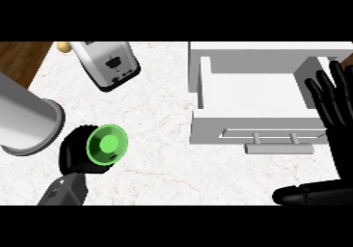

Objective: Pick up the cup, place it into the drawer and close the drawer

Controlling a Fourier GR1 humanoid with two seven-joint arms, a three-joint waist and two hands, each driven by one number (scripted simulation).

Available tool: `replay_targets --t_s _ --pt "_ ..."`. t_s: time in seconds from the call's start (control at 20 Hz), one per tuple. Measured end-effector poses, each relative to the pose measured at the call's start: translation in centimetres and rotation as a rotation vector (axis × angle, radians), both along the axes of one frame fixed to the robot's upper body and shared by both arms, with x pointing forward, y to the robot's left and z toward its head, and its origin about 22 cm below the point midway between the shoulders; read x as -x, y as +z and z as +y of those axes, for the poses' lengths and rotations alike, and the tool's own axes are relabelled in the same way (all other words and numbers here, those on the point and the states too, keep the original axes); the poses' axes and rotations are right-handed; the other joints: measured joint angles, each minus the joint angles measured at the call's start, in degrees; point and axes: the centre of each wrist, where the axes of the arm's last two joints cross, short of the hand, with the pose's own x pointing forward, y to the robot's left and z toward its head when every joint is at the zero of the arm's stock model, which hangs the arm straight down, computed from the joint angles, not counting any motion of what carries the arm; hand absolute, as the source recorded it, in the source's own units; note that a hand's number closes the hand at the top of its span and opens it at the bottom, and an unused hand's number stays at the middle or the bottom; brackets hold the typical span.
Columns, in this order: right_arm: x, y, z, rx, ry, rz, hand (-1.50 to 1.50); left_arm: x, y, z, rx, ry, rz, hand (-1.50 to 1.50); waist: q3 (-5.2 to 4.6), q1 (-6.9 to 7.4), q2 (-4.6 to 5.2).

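The green cup (107, 144) is at the lower left of the counter, tipped so that its round end faces up toward me. My left hand (71, 157) is curled round the cup's left side and hides most of its body. The white drawer (208, 126) stands pulled open at the right, and nothing shows inside it. Its grey bar handle (279, 148) faces me. My right hand (342, 120) is open at the right edge, fingers straight and pointing away over the drawer's right wall, thumb (307, 195) sticking out leftward below.
A silver toaster (108, 65) lies at an angle at the back left. A large grey cylinder (22, 120) stands just left of the cup. A small yellowish object (63, 47) sits at the counter's far left corner. Wooden floor (16, 58) shows beyond the counter's left edge.
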Motion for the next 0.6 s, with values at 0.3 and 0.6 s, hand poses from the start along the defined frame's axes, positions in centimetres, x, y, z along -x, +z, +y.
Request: replay_targets --t_s 0.3,0.6 --pt "-0.3 0.1 0.2 -0.001 -0.014 0.004 -1.5 -2.4 3.9 -2.1 -0.007 -0.14 -0.109 1.5 0.07 0.46 -0.18" --pt "-0.3 -0.6 0.3 0.003 -0.011 0.014 -1.5 -4.3 9.8 -4.4 -0.007 -0.249 -0.166 1.5 0.06 0.46 -0.17"
